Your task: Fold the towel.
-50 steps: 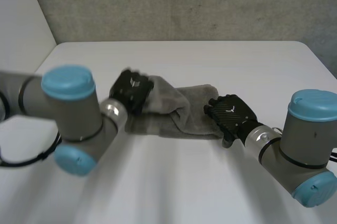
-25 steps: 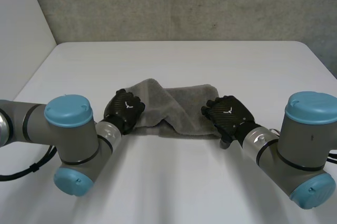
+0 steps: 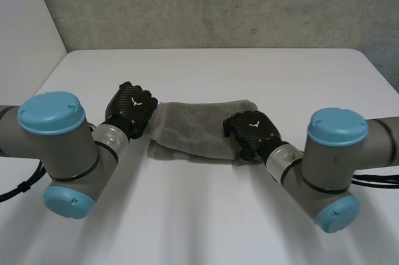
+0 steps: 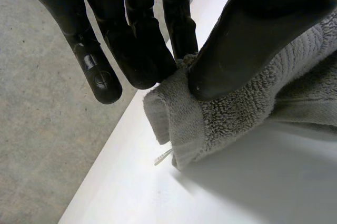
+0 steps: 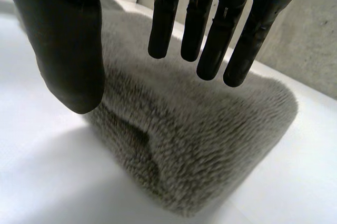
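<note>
The gray towel [image 3: 199, 131] lies on the white table [image 3: 206, 215] between my hands, already folded into a long strip. My left hand [image 3: 129, 109] pinches one end with thumb and fingers; my right hand [image 3: 250, 134] hangs over the other end, fingers straight and apart. I think one end-to-end fold is left.

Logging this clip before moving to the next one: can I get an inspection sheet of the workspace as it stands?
surface: white table, smooth.
job's things: grey towel, folded into a long band, lying on the table.
clutter: nothing seen.
hands: left hand pinches one end of the towel between thumb and fingers; right hand open, fingers straight over the other end.
cables: none on the towel.
surroundings: grey concrete wall behind the table.
</note>
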You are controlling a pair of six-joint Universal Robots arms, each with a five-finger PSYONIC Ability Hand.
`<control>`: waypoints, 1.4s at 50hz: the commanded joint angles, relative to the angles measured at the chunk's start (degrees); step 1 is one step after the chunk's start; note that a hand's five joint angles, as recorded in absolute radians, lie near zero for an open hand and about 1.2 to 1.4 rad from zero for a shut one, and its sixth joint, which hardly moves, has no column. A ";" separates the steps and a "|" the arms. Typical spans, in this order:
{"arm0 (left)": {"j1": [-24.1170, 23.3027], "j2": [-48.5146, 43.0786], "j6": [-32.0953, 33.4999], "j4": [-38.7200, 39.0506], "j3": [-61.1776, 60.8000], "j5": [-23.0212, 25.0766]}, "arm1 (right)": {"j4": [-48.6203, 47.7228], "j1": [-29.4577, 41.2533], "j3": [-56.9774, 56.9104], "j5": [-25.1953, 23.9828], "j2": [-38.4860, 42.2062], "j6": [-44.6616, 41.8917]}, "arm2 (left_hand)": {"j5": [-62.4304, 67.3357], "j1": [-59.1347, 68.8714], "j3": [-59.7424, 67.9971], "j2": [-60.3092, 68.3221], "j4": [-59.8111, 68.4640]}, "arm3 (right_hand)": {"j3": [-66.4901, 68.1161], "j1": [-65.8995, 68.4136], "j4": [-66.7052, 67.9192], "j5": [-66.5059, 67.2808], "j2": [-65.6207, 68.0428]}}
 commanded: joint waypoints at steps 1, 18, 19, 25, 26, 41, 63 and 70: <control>-0.25 0.01 -0.29 -0.11 -0.24 -0.04 | -0.03 0.90 -3.32 3.16 4.20 -0.31 | 6.08 8.11 3.13 4.03 2.21 | 8.23 8.43 8.32 8.17 8.47; -0.42 -0.52 -0.46 0.41 -0.06 0.14 | -0.91 0.46 -2.89 4.04 2.97 -1.01 | 6.08 8.11 3.13 4.03 2.21 | 42.82 43.03 42.91 42.76 43.06; -0.51 -0.78 -0.46 0.50 -0.06 0.23 | -0.56 0.29 -2.71 4.39 1.84 -1.01 | 6.08 8.11 3.13 4.03 2.21 | 42.82 43.03 42.91 42.76 43.06; -0.95 -2.19 -0.46 0.59 0.11 0.31 | -0.38 0.20 -0.86 5.71 -3.01 -1.37 | 6.08 8.11 3.13 4.03 2.21 | 42.82 43.03 42.91 42.76 43.06; -1.21 -2.80 -0.46 0.68 0.37 0.31 | -0.29 0.20 0.01 5.80 -4.23 -1.71 | 6.08 8.11 3.13 4.03 2.21 | 42.82 43.03 42.91 42.76 43.06; -4.47 -5.27 -3.89 2.70 0.99 0.31 | -0.99 -4.55 8.19 5.80 -7.93 -9.19 | 6.08 8.11 3.13 4.03 2.21 | 42.82 43.03 42.91 42.76 43.06; -5.96 -5.27 -6.88 2.17 -0.41 -0.13 | -0.99 -7.01 11.79 4.83 -10.39 -12.09 | -9.38 -7.35 -12.32 -11.42 -13.24 | -15.32 -15.12 -15.23 -15.38 -15.08; -5.96 -0.70 -8.90 2.17 -1.90 0.14 | -1.87 -8.15 13.64 3.08 -11.01 -12.09 | -31.38 -29.35 -34.33 -33.43 -35.24 | -11.64 -11.43 -11.54 -11.69 -11.39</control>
